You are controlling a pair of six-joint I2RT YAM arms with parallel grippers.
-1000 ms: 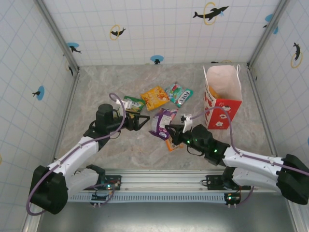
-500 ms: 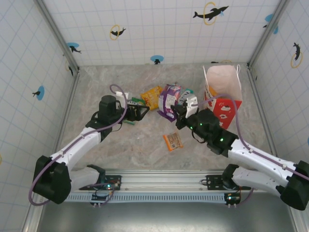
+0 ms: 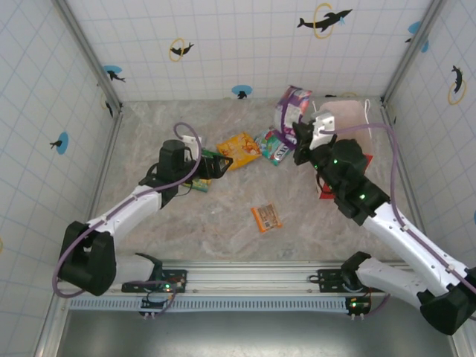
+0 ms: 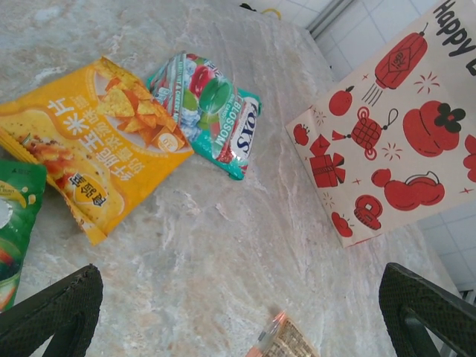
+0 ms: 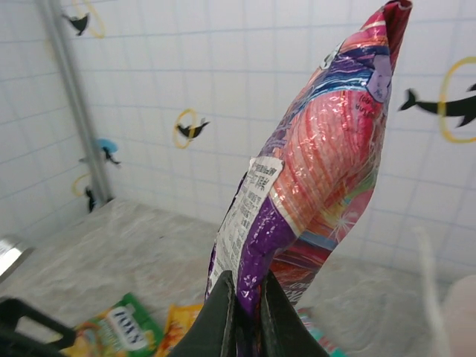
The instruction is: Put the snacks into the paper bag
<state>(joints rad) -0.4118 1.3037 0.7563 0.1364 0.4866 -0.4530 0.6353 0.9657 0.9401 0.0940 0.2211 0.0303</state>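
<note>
Left wrist: teal packet (image 4: 212, 119) reads FOX'S, bag (image 4: 401, 126) reads "Happy". Left tool (image 4: 238, 312) apart; right tool (image 5: 245, 312) clamped on purple packet (image 5: 312, 171).

The paper bag (image 3: 349, 117) stood at the table's (image 3: 186, 238) far right, close to the back corner. Just left of its mouth, above the tabletop, the raised packet (image 3: 292, 106) hung clamped in the right gripper (image 5: 245, 309). Three packets lay in a row across the middle. The leftmost packet (image 4: 13, 216) lay beneath the left gripper (image 3: 222, 166) (jaws spread wide). The chip packet (image 3: 238, 149) touched it on the right. The Fox's Blossom packet (image 3: 274, 146) came next, edge against the chip packet and short of the bag. The small bar (image 3: 266, 218) lay alone nearer the arm bases, well apart from the row.
</note>
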